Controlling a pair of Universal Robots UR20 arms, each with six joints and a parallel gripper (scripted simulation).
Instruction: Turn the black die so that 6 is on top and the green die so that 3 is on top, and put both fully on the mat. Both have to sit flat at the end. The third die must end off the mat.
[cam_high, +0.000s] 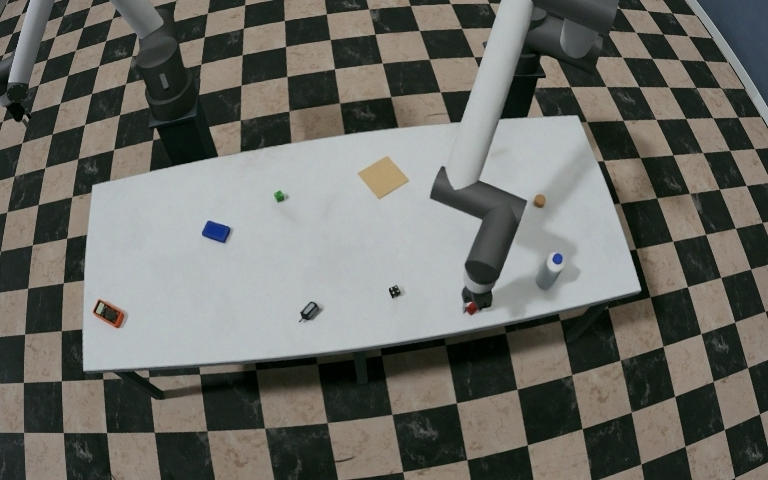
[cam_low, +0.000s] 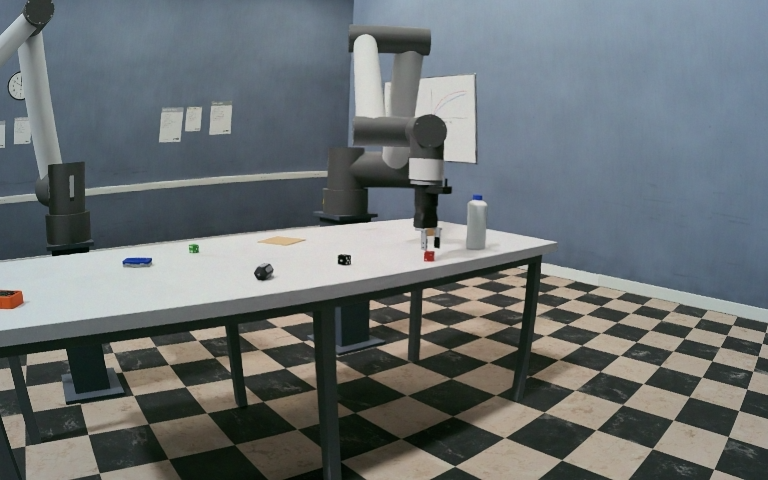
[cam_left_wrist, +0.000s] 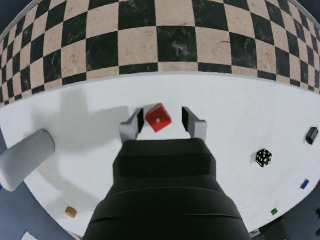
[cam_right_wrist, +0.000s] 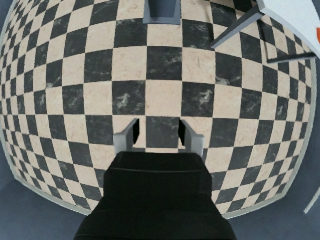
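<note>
Close to the near edge of the tabletop (cam_high: 339, 243) (cam_low: 169, 288) (cam_left_wrist: 95, 90), right of the middle, the red die (cam_high: 470, 307) (cam_low: 429, 255) (cam_left_wrist: 158, 117) sits off the mat, a one-pip face showing to the left wrist camera. The left arm (cam_high: 489, 113) (cam_low: 369, 73) (cam_left_wrist: 165, 190) reaches over from the far side, its wrist dropping steeply so that the jaws point down above this die, wide apart and gripping nothing. Open room lies between it and the black die (cam_high: 394, 291) (cam_low: 344, 259) (cam_left_wrist: 263, 157), which rests flat to its left, also near that edge; a cube with no long axis, it stands skewed to the edge, its top number too small to read surely. Farther left is a dark faceted object (cam_high: 309, 310) (cam_low: 263, 271) (cam_left_wrist: 311, 135), slanted. Toward the far side, the tan mat (cam_high: 383, 177) (cam_low: 282, 241) lies like a diamond, one corner toward the near edge. Well to its left, off the mat, the green die (cam_high: 279, 196) (cam_low: 193, 248) (cam_left_wrist: 274, 211) sits flat, its top count unclear. The right arm (cam_high: 164, 73) (cam_low: 44, 101) (cam_right_wrist: 155, 195) stands beyond the far edge at left, its jaws spread with nothing between them, over the floor.
</note>
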